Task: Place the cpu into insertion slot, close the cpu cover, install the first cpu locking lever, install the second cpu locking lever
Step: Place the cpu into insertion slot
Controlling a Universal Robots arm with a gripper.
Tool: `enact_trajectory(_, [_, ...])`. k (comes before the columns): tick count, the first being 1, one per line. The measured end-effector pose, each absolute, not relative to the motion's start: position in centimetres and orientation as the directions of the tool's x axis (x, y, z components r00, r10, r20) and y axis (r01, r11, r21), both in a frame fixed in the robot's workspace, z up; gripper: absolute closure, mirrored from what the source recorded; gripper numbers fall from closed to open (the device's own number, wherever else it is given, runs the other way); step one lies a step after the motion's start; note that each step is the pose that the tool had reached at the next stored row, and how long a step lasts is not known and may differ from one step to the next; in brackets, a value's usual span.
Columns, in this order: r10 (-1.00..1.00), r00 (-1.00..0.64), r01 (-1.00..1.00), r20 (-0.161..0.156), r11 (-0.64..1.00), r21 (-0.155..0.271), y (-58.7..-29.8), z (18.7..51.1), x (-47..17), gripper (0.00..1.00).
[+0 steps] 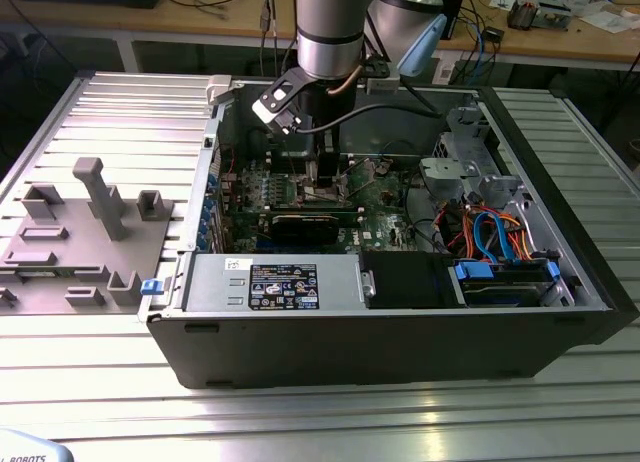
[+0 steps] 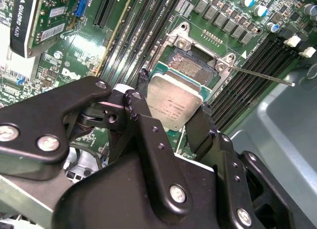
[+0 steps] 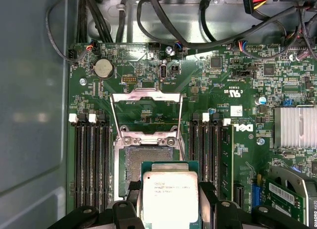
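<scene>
Gripper (image 2: 171,106) pinches the cpu (image 3: 170,197) by two opposite edges, silvery face up and roughly level, likely so it can drop square into the insertion slot (image 3: 143,164). It looks to hang just over the slot's near edge, not seated yet. The cpu cover (image 3: 147,94) stands flipped open at the socket's far side and a locking lever (image 2: 262,75) sticks out sideways, so the dark centre is bare. Room is tight, with memory slots (image 3: 91,159) flanking the metal rim on both sides, close to the fingers.

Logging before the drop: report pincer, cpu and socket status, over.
Pincer shut on the cpu, above the insertion slot, unseated. Cpu cover raised open. Nothing seen blocking the slot.
</scene>
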State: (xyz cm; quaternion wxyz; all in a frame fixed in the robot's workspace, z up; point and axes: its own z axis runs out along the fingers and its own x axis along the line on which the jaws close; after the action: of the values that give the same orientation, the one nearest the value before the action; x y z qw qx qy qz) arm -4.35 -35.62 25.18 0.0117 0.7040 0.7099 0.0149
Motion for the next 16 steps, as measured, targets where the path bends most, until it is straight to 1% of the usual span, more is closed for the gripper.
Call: enact_trajectory(16, [1.000,-0.008,0.999,0.003,0.008,0.038,-35.18,24.84,-4.35,0.45])
